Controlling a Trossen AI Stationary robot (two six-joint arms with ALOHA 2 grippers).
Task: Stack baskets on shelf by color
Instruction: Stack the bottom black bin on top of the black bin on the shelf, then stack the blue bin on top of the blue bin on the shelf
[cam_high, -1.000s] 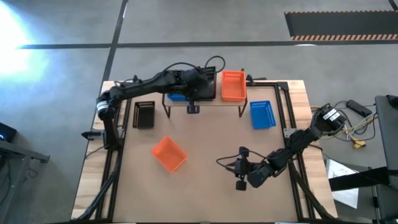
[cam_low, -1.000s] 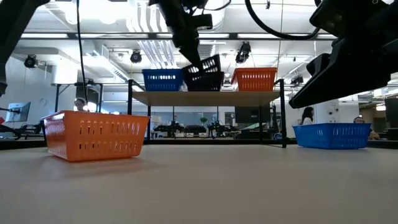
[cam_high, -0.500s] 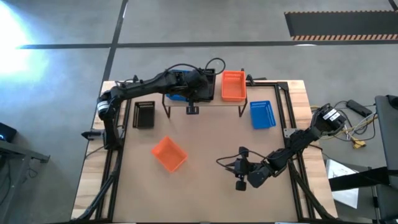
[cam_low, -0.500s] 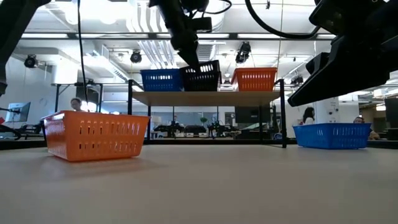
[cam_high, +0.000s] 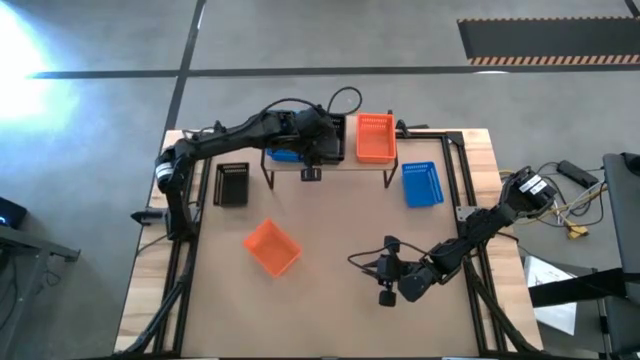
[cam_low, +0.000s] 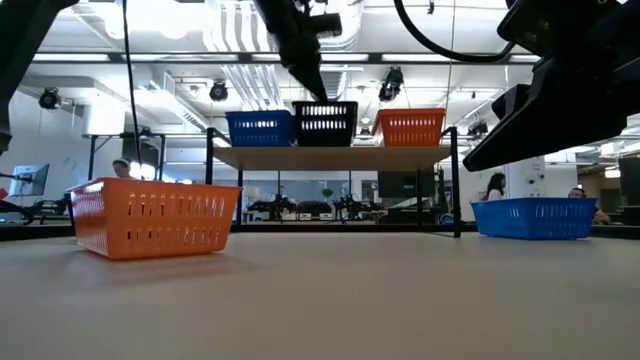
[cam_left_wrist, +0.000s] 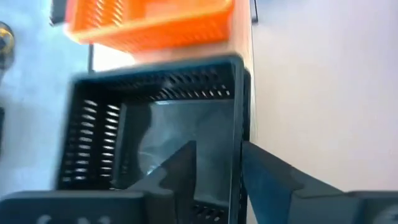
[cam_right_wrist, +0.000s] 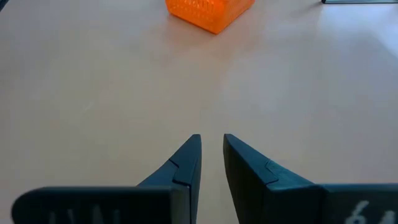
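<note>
On the shelf (cam_high: 345, 168) a black basket (cam_low: 324, 124) sits level in another black basket between a blue basket (cam_low: 260, 128) and an orange basket (cam_low: 410, 127). My left gripper (cam_left_wrist: 217, 149) reaches down over it from above, open, with one finger inside the basket and one outside its near wall (cam_left_wrist: 240, 118). In the high view the left gripper (cam_high: 318, 150) is above the shelf's middle. My right gripper (cam_right_wrist: 211, 140) hovers low over bare table at the near right (cam_high: 384, 283), narrowly open with nothing between its fingers. My left gripper straddles the black basket's near wall (cam_left_wrist: 241, 134) from above, fingers pointing down. A gap shows between the inner finger (cam_left_wrist: 180, 168) and the wall. The outer finger (cam_left_wrist: 267, 177) lies close beside the wall; I cannot tell whether it touches.
On the table stand another black basket (cam_high: 232, 184) at the left beside the shelf, an orange basket (cam_high: 272, 247) near the middle left, and a blue basket (cam_high: 422, 183) at the right of the shelf. Bare tabletop lies between the orange basket and my right gripper.
The black basket hung tilted from my left gripper just above the shelf. It has come down and now rests level in another black basket on the plank between the blue and orange baskets. The left gripper has stayed over it.
</note>
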